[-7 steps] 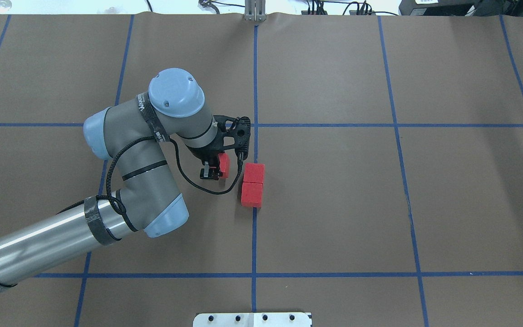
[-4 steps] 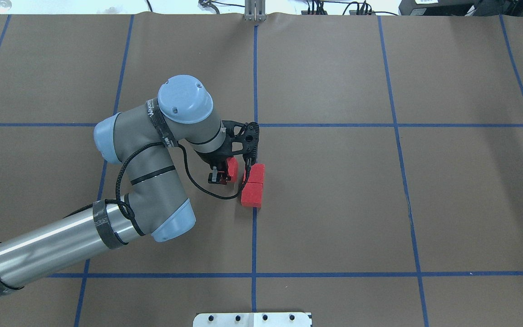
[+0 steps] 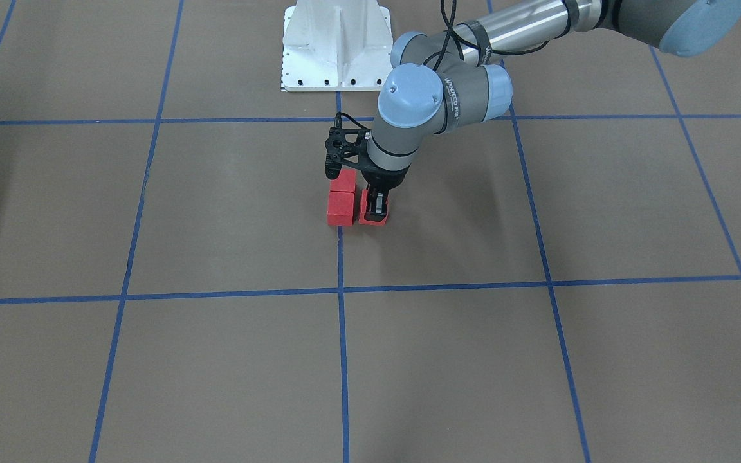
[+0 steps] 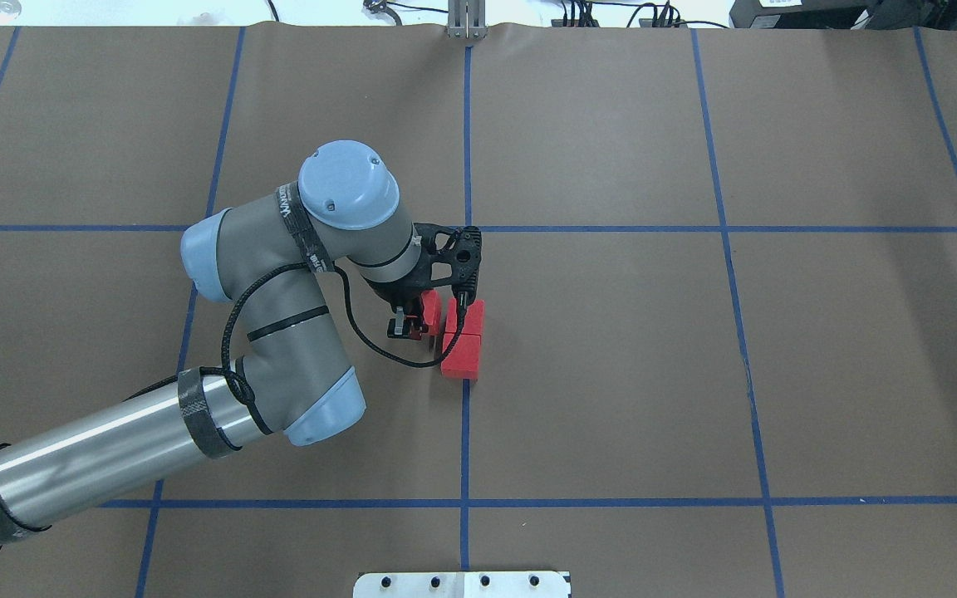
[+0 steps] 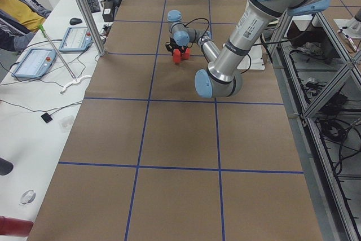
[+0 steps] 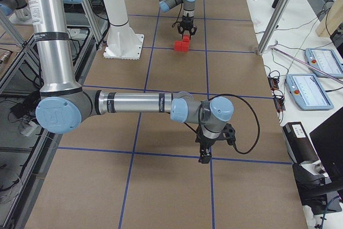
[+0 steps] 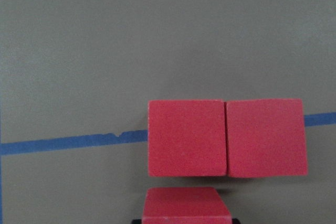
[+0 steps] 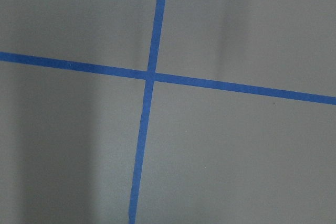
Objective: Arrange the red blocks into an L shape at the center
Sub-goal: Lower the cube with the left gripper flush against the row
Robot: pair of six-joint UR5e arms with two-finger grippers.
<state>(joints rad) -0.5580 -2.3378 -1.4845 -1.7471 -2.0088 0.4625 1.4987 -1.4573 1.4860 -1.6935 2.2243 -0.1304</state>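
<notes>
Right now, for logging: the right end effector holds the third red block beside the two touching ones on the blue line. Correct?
No: the left end effector holds the third red block beside the two touching ones on the blue line; see the overhead view.

Seen from above, the left gripper (image 4: 414, 322) covers much of the third block (image 4: 432, 301), and the wrist view's bottom edge crops it. The right gripper (image 6: 205, 156) is empty, but too small to judge whether it is open or closed.

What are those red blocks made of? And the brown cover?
The red blocks look like foam or painted wood: matte, grainy faces, no shine. The brown cover looks like paper: matte, wavy at its far edge.
</notes>
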